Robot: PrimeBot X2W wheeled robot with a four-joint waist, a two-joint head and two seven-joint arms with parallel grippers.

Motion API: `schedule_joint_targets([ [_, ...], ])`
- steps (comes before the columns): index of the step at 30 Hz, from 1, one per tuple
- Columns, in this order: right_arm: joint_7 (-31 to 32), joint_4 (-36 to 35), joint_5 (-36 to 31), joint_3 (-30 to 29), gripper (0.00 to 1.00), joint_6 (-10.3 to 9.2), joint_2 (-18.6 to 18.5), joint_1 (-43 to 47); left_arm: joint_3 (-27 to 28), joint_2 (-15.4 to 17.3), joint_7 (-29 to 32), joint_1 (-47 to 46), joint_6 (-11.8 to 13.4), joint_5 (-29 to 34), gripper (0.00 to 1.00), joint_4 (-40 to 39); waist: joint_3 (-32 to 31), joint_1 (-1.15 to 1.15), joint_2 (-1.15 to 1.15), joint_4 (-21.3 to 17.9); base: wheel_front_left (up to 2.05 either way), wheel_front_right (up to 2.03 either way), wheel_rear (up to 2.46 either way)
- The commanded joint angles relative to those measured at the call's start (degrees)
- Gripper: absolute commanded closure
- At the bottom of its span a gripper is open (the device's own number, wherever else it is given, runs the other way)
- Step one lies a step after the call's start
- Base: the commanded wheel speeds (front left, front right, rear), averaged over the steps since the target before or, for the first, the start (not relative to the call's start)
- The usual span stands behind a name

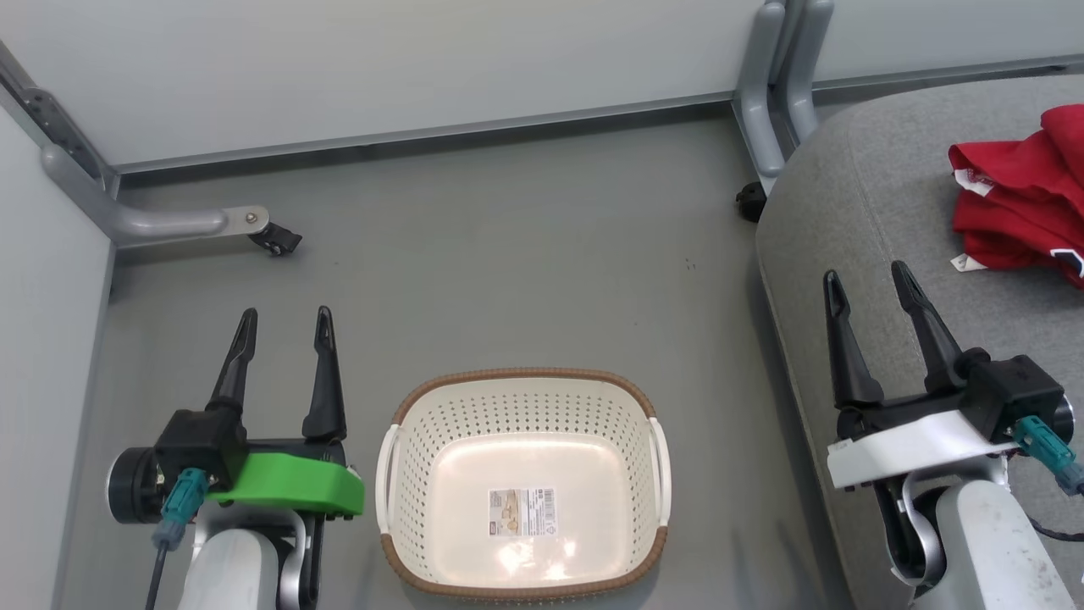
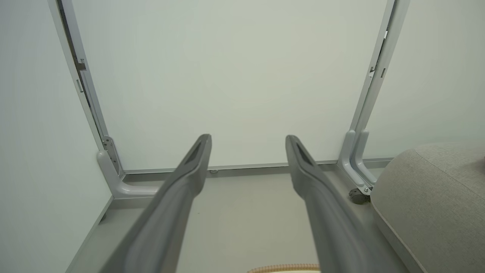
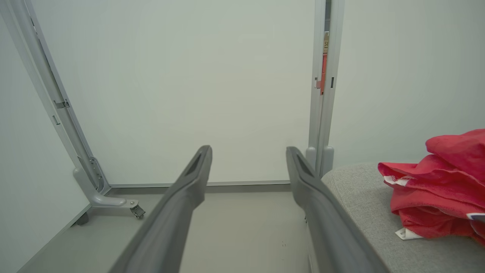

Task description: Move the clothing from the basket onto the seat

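Grey floor [image 1: 525,254] runs up to pale walls [image 1: 381,59], and the basket [image 1: 521,374] sits on it right in front of the robot; I can see down to the label [image 1: 522,512] on its bottom, and no cloth is inside. Off to the right is the big grey seat [image 1: 881,212]; the clothing [image 1: 1025,199] lies on it in a red heap with bits of white at the edges, well apart from the basket. The left gripper [image 1: 286,312] hangs over the floor just beside the basket, its two fingers spread wide with nothing between them; the right gripper [image 1: 865,271] hangs over the near edge of the seat, near the red heap but not touching it, fingers spread wide too and holding nothing. To me the job does not look done; the red heap is still left to move into the basket; but the heap runs off the side of the view, so I cannot tell if it is one piece or two.
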Motion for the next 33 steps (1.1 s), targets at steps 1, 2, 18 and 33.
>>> schedule_joint_targets([
  [1, -0.09, -0.51, -0.23, 0.12, 0.0, -0.04, -0.05, 1.54, 0.41, -0.06, -0.01, 1.28, -0.39, 0.36, 0.0, -0.05, -1.26, 0.0, 0.0, 0.54, 0.0, 0.0, 0.0],
  [2, -0.08, -0.71, -0.32, 0.24, 0.0, -0.04, -0.02, 2.15, 0.5, -0.14, -0.01, 1.56, -0.43, 0.44, 0.0, 0.03, -1.55, 0.0, 0.0, 0.62, 0.0, 0.0, 0.0],
  [18, -0.08, -1.86, 0.93, 1.56, 0.0, -0.04, -0.01, 8.48, -0.3, -0.35, -0.01, 4.3, 0.34, -0.28, 0.0, 0.23, -4.63, 0.0, 0.0, 1.32, 0.0, 0.0, 0.0],
  [33, -0.09, -1.56, 1.32, 0.9, 0.0, -0.04, 0.0, 9.25, -0.37, -0.35, -0.01, 4.91, 0.82, -0.34, 0.0, 0.7, -5.55, 0.0, 0.0, 1.62, 0.0, 0.0, 0.0],
])
